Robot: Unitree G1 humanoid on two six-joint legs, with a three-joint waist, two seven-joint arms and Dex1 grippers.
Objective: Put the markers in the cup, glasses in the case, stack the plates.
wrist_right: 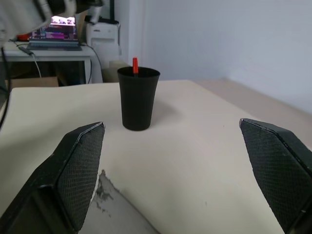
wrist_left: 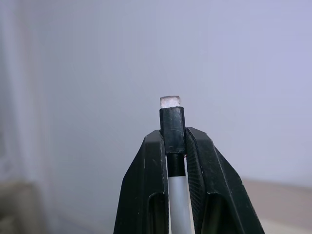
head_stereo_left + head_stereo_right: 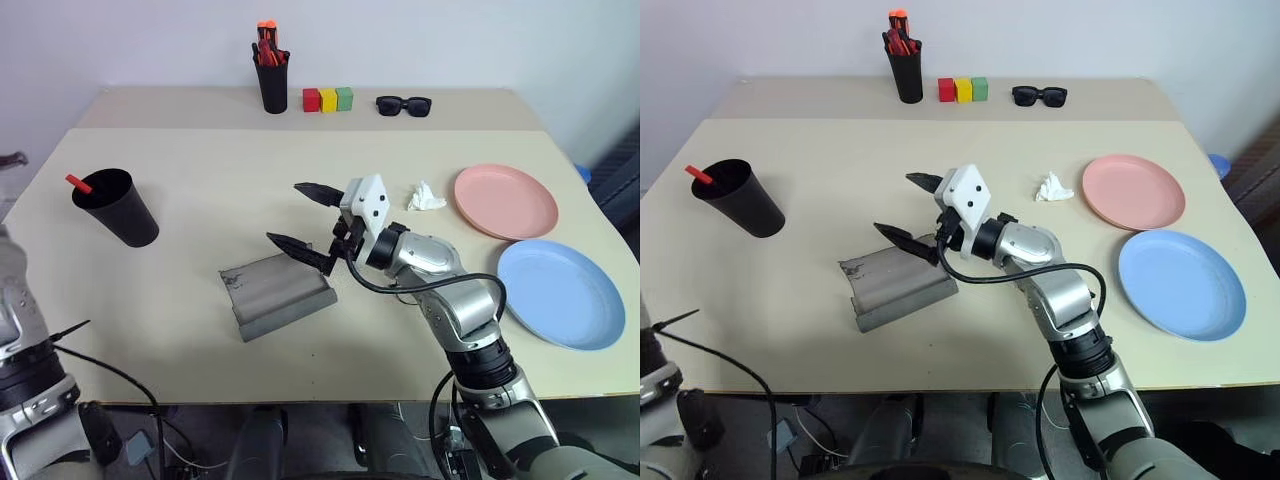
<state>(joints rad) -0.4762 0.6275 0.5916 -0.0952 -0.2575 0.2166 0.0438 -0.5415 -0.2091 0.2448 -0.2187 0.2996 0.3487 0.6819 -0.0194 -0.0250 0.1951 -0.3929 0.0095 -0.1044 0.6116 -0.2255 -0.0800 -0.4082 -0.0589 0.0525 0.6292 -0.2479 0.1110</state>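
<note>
Your left claw (image 2: 174, 146) clenched the white marker (image 2: 178, 195) | your right claw (image 3: 308, 215) gaped above the case (image 3: 278, 293) | cup (image 3: 118, 207), red marker (image 3: 78, 183) inside, beyond right claw.

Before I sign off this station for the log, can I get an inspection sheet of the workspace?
Surface: beige table, no spills seen.
Job's things: red marker in black cup; white marker in left pincer; grey case lying open; sunglasses; pink plate and blue plate side by side, unstacked.
Clutter: pen holder, three blocks, crumpled tissue.
Grippers: right pincer open over case.
Cables: black cable along right arm.
Surroundings: pale wall.
</note>
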